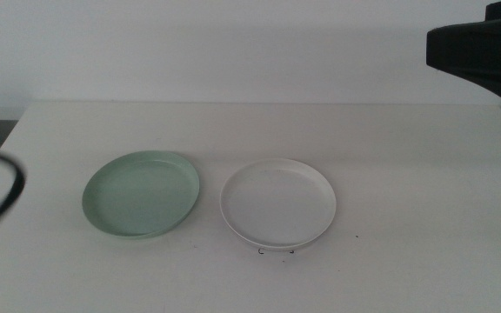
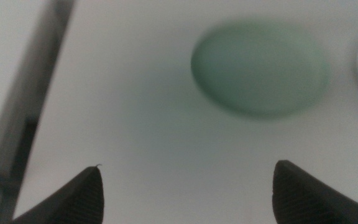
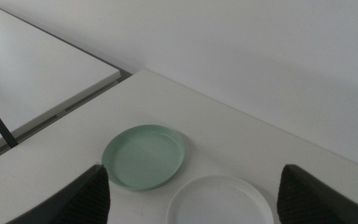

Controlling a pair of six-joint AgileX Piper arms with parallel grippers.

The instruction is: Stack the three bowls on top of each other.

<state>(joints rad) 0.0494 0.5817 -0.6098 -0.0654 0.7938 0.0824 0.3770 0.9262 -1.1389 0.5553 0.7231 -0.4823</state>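
Middle view: the mint green bowl (image 1: pixel 142 193) sits left of, just beside, the white bowl (image 1: pixel 278 203); no grey bowl shows.

Left wrist view: the left gripper (image 2: pixel 185 190), jaws spread and empty, hovers high; descend squarely over the rim.

Right wrist view: the right gripper (image 3: pixel 194 193), released, waits high.

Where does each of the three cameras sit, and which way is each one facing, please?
Middle view: above the table, looking forward and down at the mint green bowl and white bowl; a dark arm part shows top right.
Left wrist view: on the left arm, looking down at the blurred green bowl; the left claw is open.
Right wrist view: on the right arm, held high, facing both bowls and the wall; the right claw is open.
All views share the green bowl.
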